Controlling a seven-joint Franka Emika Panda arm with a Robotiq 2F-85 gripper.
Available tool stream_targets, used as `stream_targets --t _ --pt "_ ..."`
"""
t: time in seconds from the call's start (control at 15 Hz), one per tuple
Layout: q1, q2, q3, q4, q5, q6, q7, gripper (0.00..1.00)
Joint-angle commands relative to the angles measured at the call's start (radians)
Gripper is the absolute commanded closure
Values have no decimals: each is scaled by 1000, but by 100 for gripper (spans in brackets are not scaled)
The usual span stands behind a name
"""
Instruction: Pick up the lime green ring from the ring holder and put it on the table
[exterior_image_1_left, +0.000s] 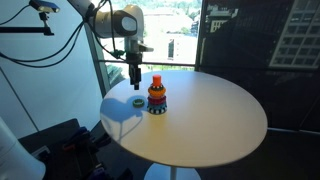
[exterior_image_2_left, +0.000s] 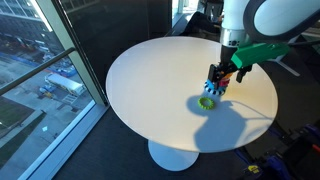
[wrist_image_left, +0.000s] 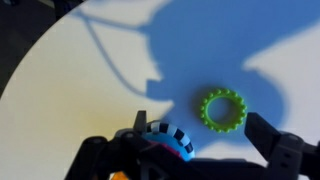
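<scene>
The lime green ring (wrist_image_left: 222, 109) lies flat on the table (exterior_image_1_left: 210, 125), in the arm's shadow and apart from the ring holder. It shows in both exterior views (exterior_image_1_left: 137, 101) (exterior_image_2_left: 207, 101). The ring holder (exterior_image_1_left: 157, 95) stands upright next to it, with an orange-topped peg and stacked coloured rings. It is partly hidden behind the gripper in an exterior view (exterior_image_2_left: 217, 84). In the wrist view its blue and chequered base (wrist_image_left: 165, 140) sits at the bottom. My gripper (exterior_image_1_left: 136, 75) (exterior_image_2_left: 228, 68) (wrist_image_left: 195, 125) hangs above the ring, open and empty.
The round beige table top (exterior_image_2_left: 150, 80) spreads wide around the toys. A glass wall and window frames (exterior_image_1_left: 100, 70) stand close behind the table edge. Cables and dark equipment (exterior_image_1_left: 60, 140) sit by the arm's base.
</scene>
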Motion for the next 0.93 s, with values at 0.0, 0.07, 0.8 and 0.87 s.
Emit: stream_targets --t 0.0,0.07,0.8,0.87 --pt "-53 -92 27 21 -5 -137 -91 0" --pt "-64 -112 30 28 -1 -171 -121 0" --pt "-147 -363 38 44 62 -371 -266 0" --pt "-152 -385 38 42 68 -372 -270 0"
